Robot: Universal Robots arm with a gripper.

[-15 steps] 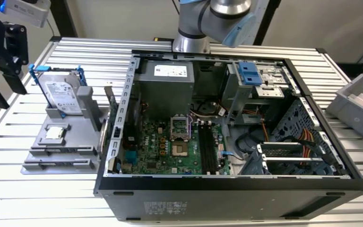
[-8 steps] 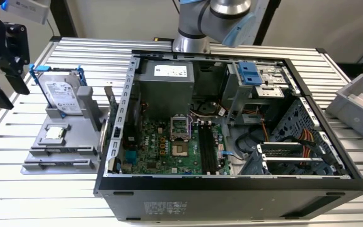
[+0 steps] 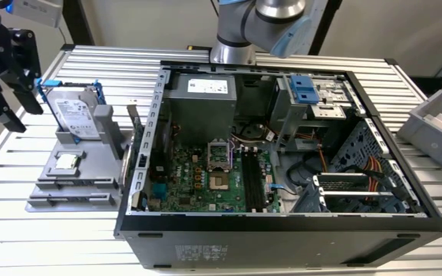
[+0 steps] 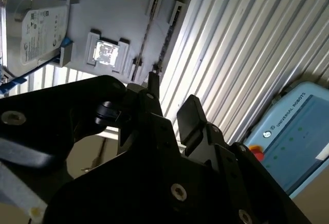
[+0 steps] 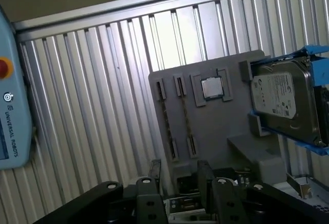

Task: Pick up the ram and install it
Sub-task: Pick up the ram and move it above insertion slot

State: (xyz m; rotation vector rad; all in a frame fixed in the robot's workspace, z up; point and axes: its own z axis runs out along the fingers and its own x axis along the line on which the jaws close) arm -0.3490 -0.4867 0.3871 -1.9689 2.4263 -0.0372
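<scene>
Over on the gray tray (image 5: 216, 126), beside the CPU chip (image 5: 212, 88), you've got two thin dark strips on edge betw. end clips. I read the one farther from the chip as the ram (image 5: 166, 118), not certain. Standing on edge prob. leaves its flat faces free for a pinch. Your gripper (image 5: 180, 175) hangs clear of it w/ fingers (image 5: 206, 183) spread, nothing betw. them. PC case (image 3: 282, 241) lies open side up, so mobo slots (image 3: 252, 178) face the arm.
</scene>
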